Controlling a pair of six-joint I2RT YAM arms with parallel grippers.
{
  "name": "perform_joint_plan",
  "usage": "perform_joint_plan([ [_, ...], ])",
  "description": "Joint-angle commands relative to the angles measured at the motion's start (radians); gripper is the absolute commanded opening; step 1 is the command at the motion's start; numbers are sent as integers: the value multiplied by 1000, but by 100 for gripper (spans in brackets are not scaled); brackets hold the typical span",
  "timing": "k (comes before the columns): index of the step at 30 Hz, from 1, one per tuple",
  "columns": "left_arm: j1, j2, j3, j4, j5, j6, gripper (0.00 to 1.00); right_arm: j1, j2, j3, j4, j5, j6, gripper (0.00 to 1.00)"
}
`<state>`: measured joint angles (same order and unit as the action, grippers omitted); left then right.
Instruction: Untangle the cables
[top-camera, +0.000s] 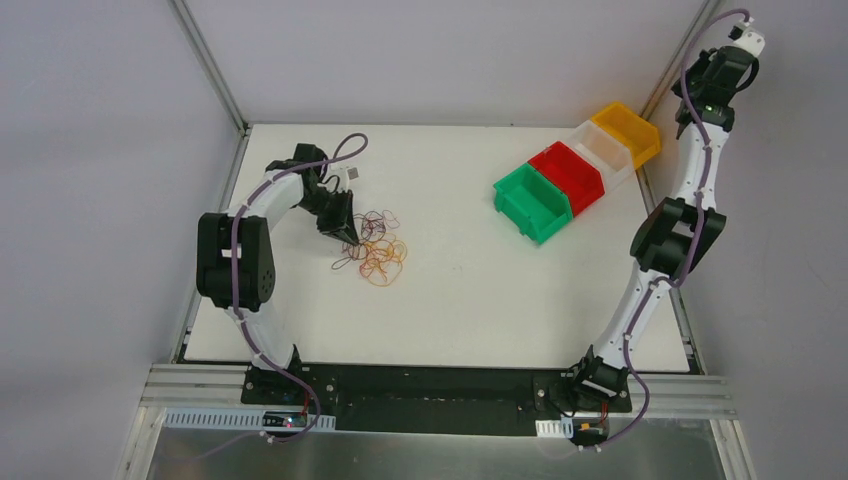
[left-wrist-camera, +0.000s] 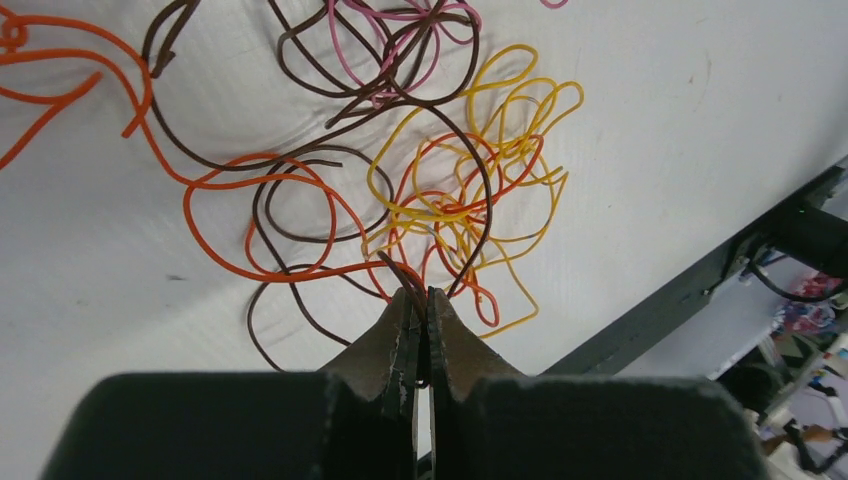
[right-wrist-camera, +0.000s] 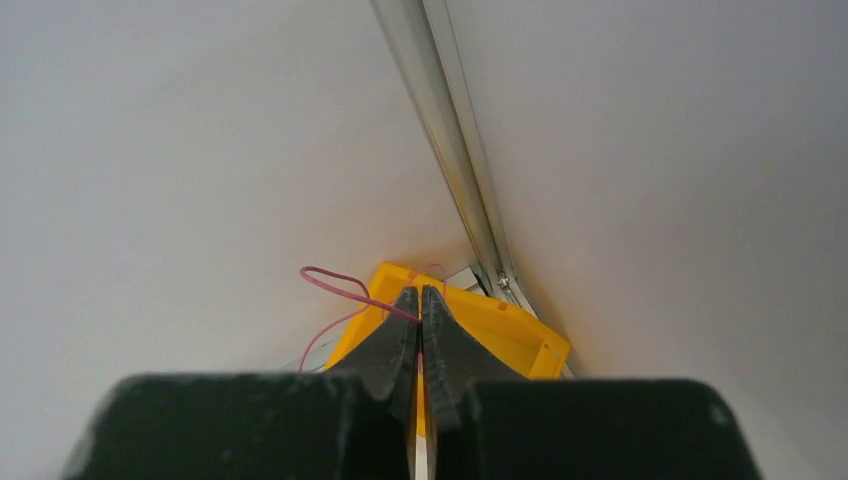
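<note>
**Item 1: left end effector** (left-wrist-camera: 421, 298). Black, two-fingered. It sits low over the white surface (top-camera: 470, 300) with its tips nearly closed and only a slight gap between them. An orange strand and a dark brown strand run in between the tips, so it appears clamped on the edge of the heap.

**Item 2: cables** (left-wrist-camera: 440, 200). One loose heap of thin, curly wires lies flat on the surface, fanning out directly ahead of the left end effector's tips.
- Yellow loops (left-wrist-camera: 520, 120) lie just ahead of the tips and slightly to their right, laced through with red-orange strands.
- An orange wire (left-wrist-camera: 215, 235) sweeps ahead and off to the left.
- A dark brown wire (left-wrist-camera: 290, 200) coils across the orange one.
- Pink loops (left-wrist-camera: 400, 40) lie on the far side, farthest from the tips.

**Item 3: right end effector** (right-wrist-camera: 420, 300). It is closed and held high, well apart from the heap. A single pink wire (right-wrist-camera: 335, 282) is nipped at its tips, and the loop curls out to the left of them and hangs down.

**Item 4: bins.** Four stand in a touching diagonal row, well to the right of the left end effector: green bin (top-camera: 530, 205), red bin (top-camera: 568, 175), clear bin (top-camera: 605, 150) and yellow bin (right-wrist-camera: 500, 325). The yellow bin lies directly below the right end effector's tips.

**Item 5: aluminium post** (right-wrist-camera: 450, 150). It rises beyond the right end effector, past the yellow bin.
</note>
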<state>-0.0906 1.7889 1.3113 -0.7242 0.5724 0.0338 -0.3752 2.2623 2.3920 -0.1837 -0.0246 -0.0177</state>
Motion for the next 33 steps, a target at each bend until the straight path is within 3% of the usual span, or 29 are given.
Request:
perform_joint_plan([
  [1,1,70,55,-32,97,-70,0,-1,41,44,178,-33,-9,0],
  [4,1,113,93,-34,143,-98,0,6,97,55,229,-25,-39,0],
  [17,1,218,132,-34,178,-115,0,36,195,11,139,-8,-81,0],
  [18,2,218,130,-34,179,-116,0,39,200,10,132,-1,-80,3],
  [22,1,210,124,-34,181,-124,0,49,205,18,127,50,-81,31],
  [28,2,195,119,-34,167,-120,0,50,146,24,89,35,-78,42],
  [33,3,197,113,-34,181,-119,0,72,-37,-58,-128,-165,-96,60],
])
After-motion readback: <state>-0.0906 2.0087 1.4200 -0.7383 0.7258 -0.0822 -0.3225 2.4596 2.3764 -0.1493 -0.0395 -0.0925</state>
